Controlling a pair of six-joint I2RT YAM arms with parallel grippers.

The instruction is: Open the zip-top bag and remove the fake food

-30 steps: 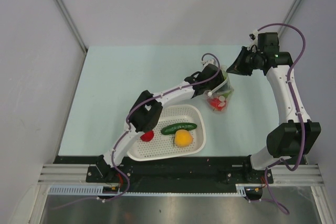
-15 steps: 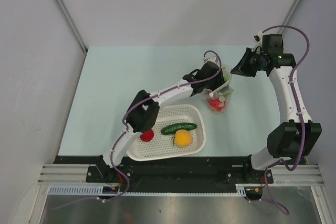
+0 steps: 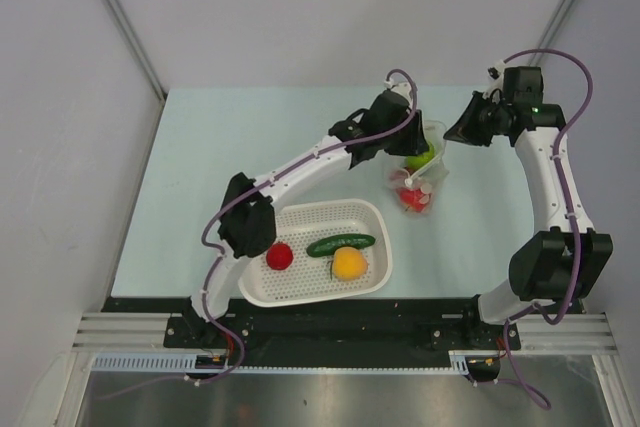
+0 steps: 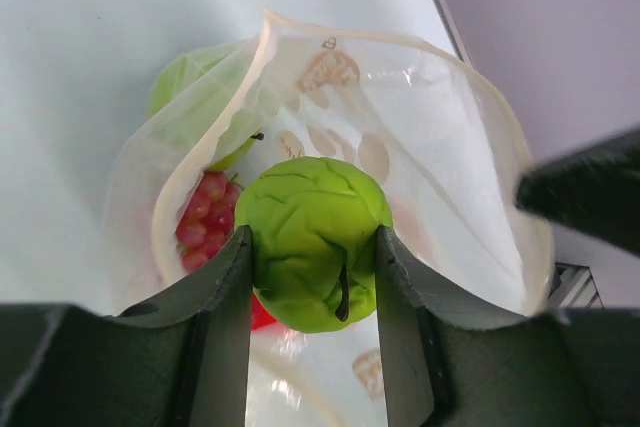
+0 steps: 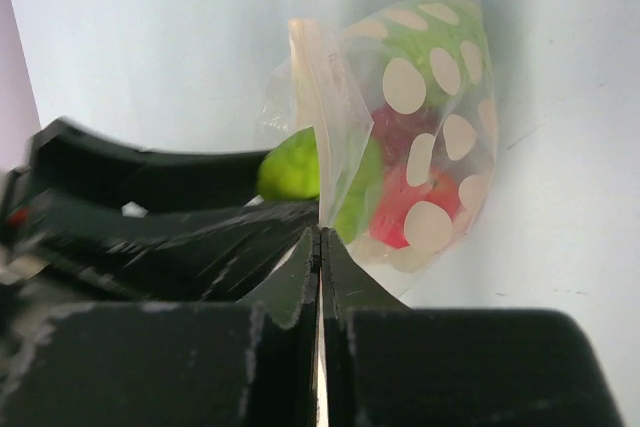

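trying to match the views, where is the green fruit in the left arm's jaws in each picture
Top external: right of centre, green fruit at the zip-top bag mouth.
Left wrist: fruit centred between the jaws.
Right wrist: fruit left of centre, behind the bag's edge.
Shared landmark: the bag.

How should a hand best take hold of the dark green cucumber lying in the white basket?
Grip the cucumber across its left half, coming straight down from above. It lies flat, long and thin, in the basket, and the orange fruit sits close against its right half.
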